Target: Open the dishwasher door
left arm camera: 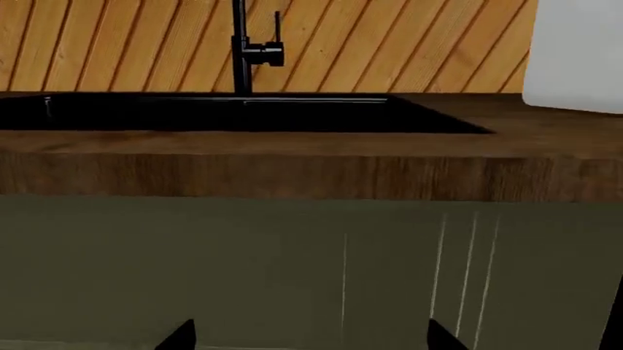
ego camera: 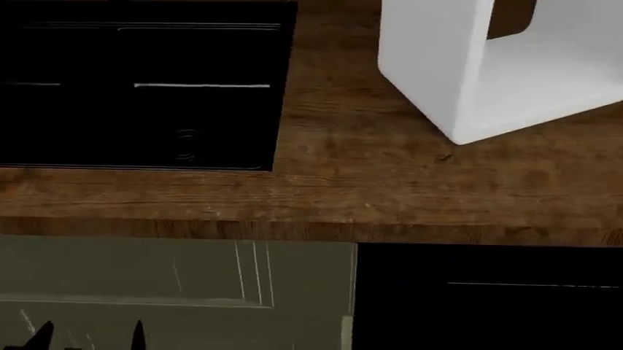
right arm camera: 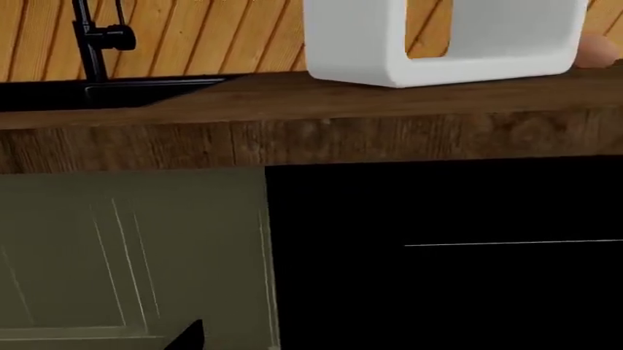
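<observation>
The dishwasher door [ego camera: 486, 306] is a glossy black panel with a thin pale line, standing shut under the wooden counter at the lower right of the head view. It fills the lower right of the right wrist view [right arm camera: 448, 255]. My right gripper [right arm camera: 311, 339] faces it from a short way off. One dark fingertip [right arm camera: 185, 337] shows over the olive cabinet; the other is lost against the black door. My left gripper [left arm camera: 311, 337] is open and empty, facing the olive-green cabinet door [left arm camera: 244, 270] under the sink. Its tips show in the head view [ego camera: 87, 339].
A black sink [ego camera: 146, 87] with a black faucet [left arm camera: 244, 51] is set in the wooden counter [ego camera: 389, 189]. A white open-sided box [ego camera: 467, 65] stands on the counter above the dishwasher. The counter edge overhangs both fronts.
</observation>
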You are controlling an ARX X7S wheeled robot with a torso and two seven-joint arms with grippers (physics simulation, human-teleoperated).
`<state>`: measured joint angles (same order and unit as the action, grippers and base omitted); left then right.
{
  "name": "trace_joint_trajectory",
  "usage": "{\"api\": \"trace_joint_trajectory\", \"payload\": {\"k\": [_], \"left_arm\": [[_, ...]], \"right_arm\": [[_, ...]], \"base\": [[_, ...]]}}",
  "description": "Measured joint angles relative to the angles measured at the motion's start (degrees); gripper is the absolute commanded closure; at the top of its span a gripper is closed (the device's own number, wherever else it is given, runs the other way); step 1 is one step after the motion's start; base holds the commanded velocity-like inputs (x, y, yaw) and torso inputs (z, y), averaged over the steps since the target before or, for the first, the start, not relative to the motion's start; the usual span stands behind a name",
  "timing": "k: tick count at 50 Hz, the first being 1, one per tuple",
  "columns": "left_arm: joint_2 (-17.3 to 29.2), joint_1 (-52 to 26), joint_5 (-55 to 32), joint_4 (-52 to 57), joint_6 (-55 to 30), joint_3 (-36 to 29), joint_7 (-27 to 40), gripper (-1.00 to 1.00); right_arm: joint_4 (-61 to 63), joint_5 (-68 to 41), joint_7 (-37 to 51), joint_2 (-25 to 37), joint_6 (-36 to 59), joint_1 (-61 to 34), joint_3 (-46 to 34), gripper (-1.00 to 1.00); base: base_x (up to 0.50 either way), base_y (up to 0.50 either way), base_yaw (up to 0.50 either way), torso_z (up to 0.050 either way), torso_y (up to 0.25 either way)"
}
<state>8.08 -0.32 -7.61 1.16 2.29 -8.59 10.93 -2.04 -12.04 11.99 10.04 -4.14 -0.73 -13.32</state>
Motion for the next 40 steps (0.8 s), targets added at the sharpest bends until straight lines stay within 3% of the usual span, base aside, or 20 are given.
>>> {"api": "trace_joint_trajectory", "payload": {"k": [13,30,40], "left_arm": [[0.5,-0.1,-0.3,0.0,0.3,-0.6,0.6,-1.0],[1.0,-0.4,-0.5,0.2,0.7,-1.3,1.3,-1.0],[1.1,-0.4,-1.0,1.3,-0.2,-1.5,2.1,-1.0]], "right_arm": [[0.0,-0.5,0.2,0.3,-0.1,-0.1,-0.4,-1.0],[0.5,-0.5,0.9,0.8,-0.2,0.1,-1.0,-1.0],[1.1,-0.6,1.5,1.2,-0.4,0.6,-1.1,-1.0]], "base": [[0.0,-0.5,0.0,0.0,0.0],[0.0,0.0,0.0,0.0,0.0],[0.0,0.0,0.0,-0.048,0.0]]}}
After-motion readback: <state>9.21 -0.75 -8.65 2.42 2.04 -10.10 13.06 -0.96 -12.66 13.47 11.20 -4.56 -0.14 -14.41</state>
